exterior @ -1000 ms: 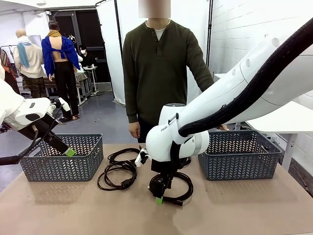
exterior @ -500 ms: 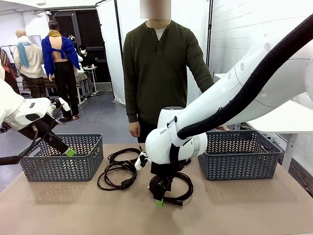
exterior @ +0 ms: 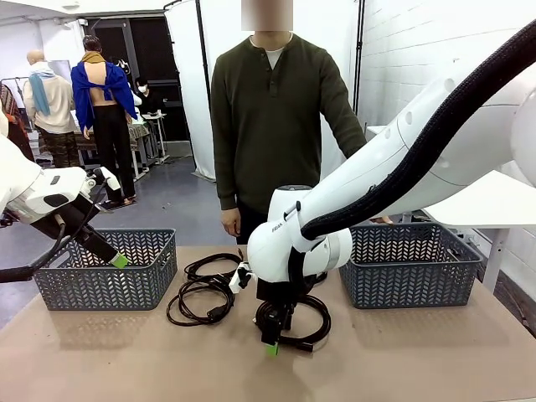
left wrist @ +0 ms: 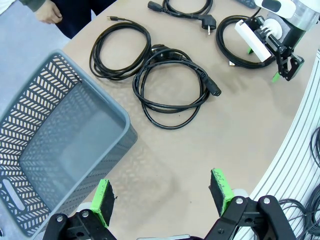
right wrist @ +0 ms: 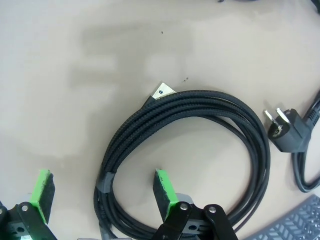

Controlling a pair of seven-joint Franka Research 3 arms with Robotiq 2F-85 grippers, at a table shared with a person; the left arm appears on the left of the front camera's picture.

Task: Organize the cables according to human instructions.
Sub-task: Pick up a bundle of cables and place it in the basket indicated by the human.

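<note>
1. Since my right claw (right wrist: 102, 192) hangs with its pads apart, astride the taped side of the braided coil (right wrist: 200, 107) near my table edge, the step in hand looks like the grab. Nothing is held yet.
2. To do it well, I should drop straight down until the pads flank the whole bundle at the tape, then close, so no loop slips free.
3. A fourth cord's plug (right wrist: 285, 130) lies just beside the coil, so I must lift clear of it.
4. Farther to my left, two looped cords (left wrist: 141, 100) lie overlapped on the table.
5. My left claw (exterior: 117, 260) hangs wide open and empty over the table just in front of the left basket (exterior: 105, 289). The right basket (exterior: 410, 285) sits opposite.
6. Farthest off, the person (exterior: 268, 117) stands. I cannot tell which basket they want.
</note>
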